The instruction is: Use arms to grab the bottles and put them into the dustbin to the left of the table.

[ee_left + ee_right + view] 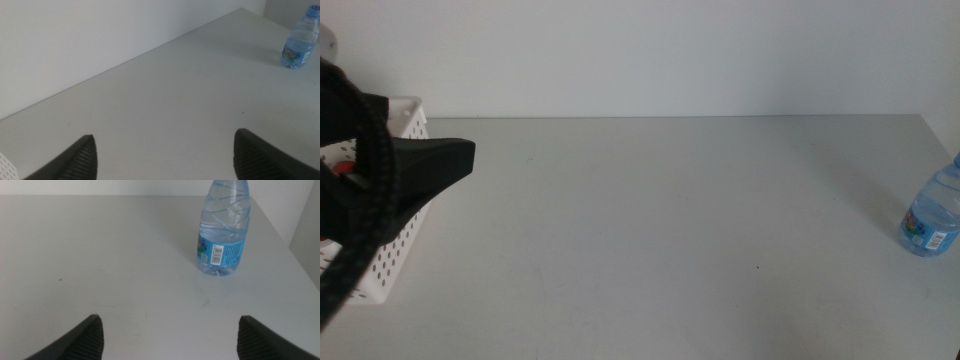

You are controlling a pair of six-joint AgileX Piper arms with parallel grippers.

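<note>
Grey tabletop (650,230): plain matte surface running back to a white wall (650,55); one small dark speck shows on it right of centre in the middle view.
Right gripper (167,337): out of the middle view; in its wrist view both dark jaws stand wide apart with only bare table between them, nothing held.
Left gripper (165,155): jaws spread wide over bare table, gripping nothing; in the middle view the left arm (380,175) sits at the left edge, over the dustbin, its dark tip pointing right across the table.
Water bottle (223,227): clear, blue-labelled, with a barcode facing the right wrist camera; it stands upright, long axis vertical, cap up, near the table's right edge, ahead of the right gripper and apart from it, well apart from the left gripper.
Dustbin (395,235): white perforated basket at the table's far left, partly hidden by the left arm; something red shows inside, too hidden to identify.
</note>
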